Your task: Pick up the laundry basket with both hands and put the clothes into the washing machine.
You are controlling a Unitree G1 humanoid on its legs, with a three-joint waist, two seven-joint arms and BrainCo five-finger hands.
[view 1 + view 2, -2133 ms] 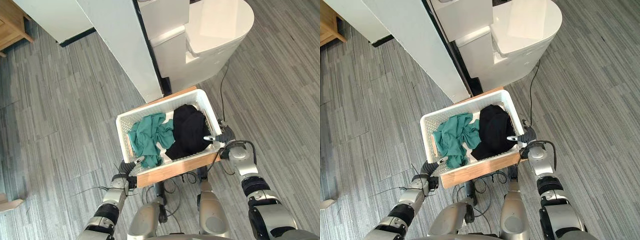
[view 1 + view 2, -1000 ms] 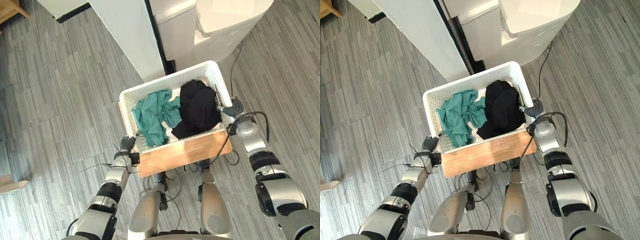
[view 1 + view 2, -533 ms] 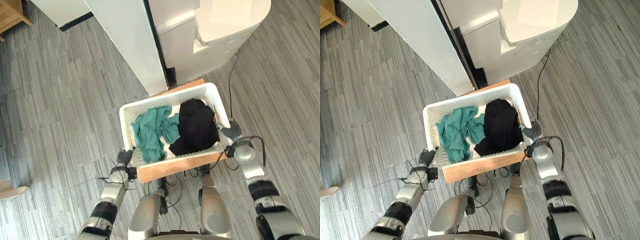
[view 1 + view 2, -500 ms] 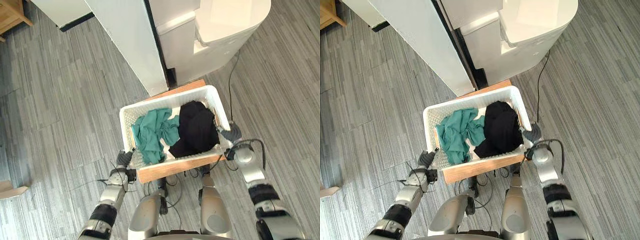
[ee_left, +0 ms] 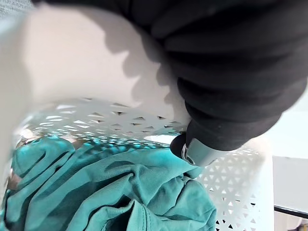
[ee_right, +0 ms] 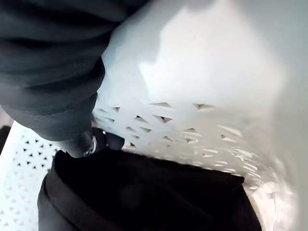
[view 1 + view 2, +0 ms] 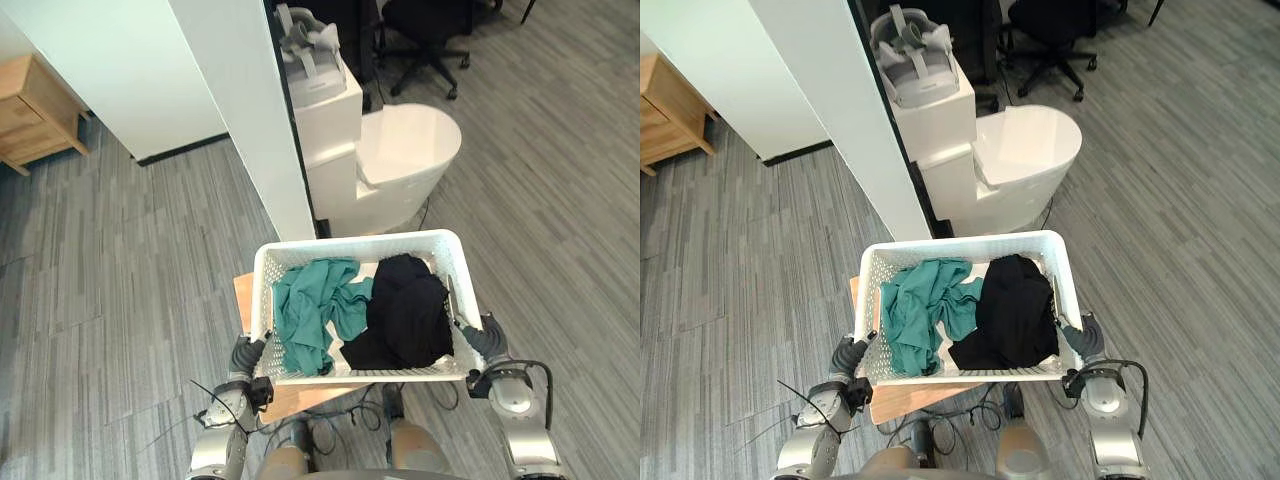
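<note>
You are looking down at the white laundry basket [image 7: 370,374], which is held squarely between the two hands, just in front of the robot.

- Left hand [image 7: 243,356]: it is gripping the basket's left end at the near corner. In its wrist view a dark-tipped digit [image 5: 195,150] is hooking over the rim and pressing the inside of the perforated wall, right beside the teal garment [image 7: 310,315].
- Right hand [image 7: 487,340]: it is clamping the right end in the same way, with one digit [image 6: 86,143] curling inside the wall against the black garment [image 7: 408,312].
- Load: the teal garment is lying crumpled in the left half and the black one is filling the right half. The two are touching in the middle.
- Under the basket: a wooden board [image 7: 295,398] is showing at the near left edge. You cannot tell whether the basket's base is touching it.
- Beyond the basket: a white toilet is standing on the grey plank floor [image 7: 120,280], apart from the basket's far rim. A grey headset [image 7: 308,40] is resting on a white box [image 7: 325,120] just left of it, against a white partition [image 7: 230,100].
- Far left: a wooden cabinet [image 7: 35,115] is standing well apart from everything else.
</note>
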